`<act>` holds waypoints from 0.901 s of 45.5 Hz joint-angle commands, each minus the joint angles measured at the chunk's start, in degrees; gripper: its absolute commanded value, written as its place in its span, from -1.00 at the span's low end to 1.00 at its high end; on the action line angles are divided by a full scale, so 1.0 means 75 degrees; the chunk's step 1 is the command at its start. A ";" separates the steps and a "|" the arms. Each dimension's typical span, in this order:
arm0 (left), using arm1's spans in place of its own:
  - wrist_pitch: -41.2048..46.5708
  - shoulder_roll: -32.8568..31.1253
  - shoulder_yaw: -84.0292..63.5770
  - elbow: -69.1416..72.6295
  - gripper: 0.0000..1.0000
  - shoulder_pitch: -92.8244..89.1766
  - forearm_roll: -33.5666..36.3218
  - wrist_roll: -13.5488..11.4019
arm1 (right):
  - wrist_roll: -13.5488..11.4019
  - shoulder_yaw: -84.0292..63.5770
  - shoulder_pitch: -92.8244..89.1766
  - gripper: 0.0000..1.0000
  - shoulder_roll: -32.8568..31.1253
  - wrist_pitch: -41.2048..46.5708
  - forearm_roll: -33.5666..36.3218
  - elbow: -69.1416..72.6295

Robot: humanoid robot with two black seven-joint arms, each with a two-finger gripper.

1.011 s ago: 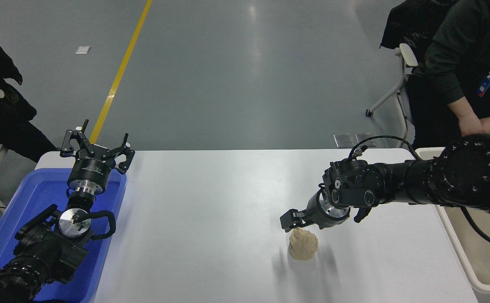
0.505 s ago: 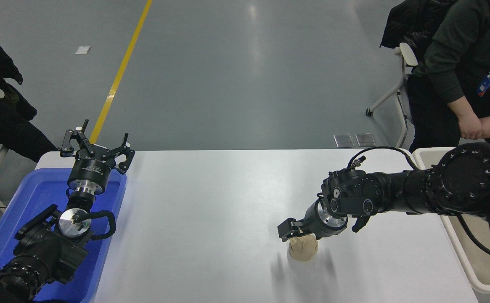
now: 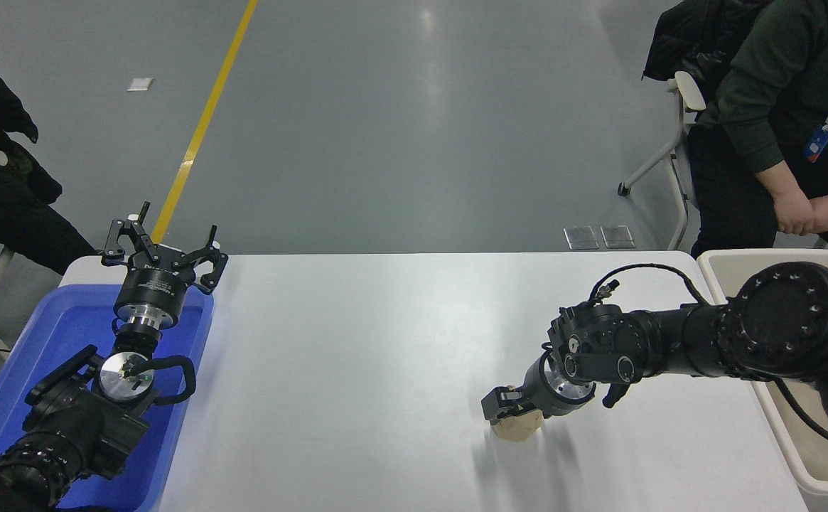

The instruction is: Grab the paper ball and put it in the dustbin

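Observation:
The tan paper ball (image 3: pixel 518 429) lies on the white table (image 3: pixel 357 341), right of the middle and near the front. Only its lower part shows. My right gripper (image 3: pixel 512 414) is pressed down over its top, open, with its jaws astride the ball and one black finger (image 3: pixel 497 405) at the ball's left. The cream dustbin (image 3: pixel 740 259) stands off the table's right edge, partly behind my right arm. My left gripper (image 3: pixel 163 245) is parked open over the far end of the blue tray, holding nothing.
A shallow blue tray (image 3: pixel 65 334) sits along the table's left edge under my left arm. One person stands at the far right behind the dustbin with hands (image 3: pixel 801 212) clasped. Another sits at the far left. A chair (image 3: pixel 676 135) stands near the table's far right corner.
My right gripper has come down and slightly toward the camera, from above the ball onto it, and now covers most of the ball. The left arm has not moved.

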 commanded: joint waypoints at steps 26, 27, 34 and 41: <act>0.0003 -0.0008 0.0000 -0.0001 0.98 0.0000 0.0000 0.0000 | 0.0000 -0.0274 0.3542 -1.00 -0.0843 0.0606 -0.0220 0.2249; 0.0003 -0.0008 0.0000 -0.0001 0.98 0.0000 0.0000 0.0000 | 0.0000 -0.0274 0.3694 -1.00 -0.0948 0.0711 -0.0220 0.2307; 0.0003 -0.0008 0.0000 0.0011 0.98 0.0000 0.0011 0.0000 | 0.0000 -0.0204 0.4830 -1.00 -0.1698 0.1391 -0.0173 0.2530; 0.0003 -0.0008 0.0000 -0.0001 0.98 0.0000 0.0000 0.0000 | 0.0000 -0.0204 0.5979 -1.00 -0.2238 0.2118 -0.0126 0.2636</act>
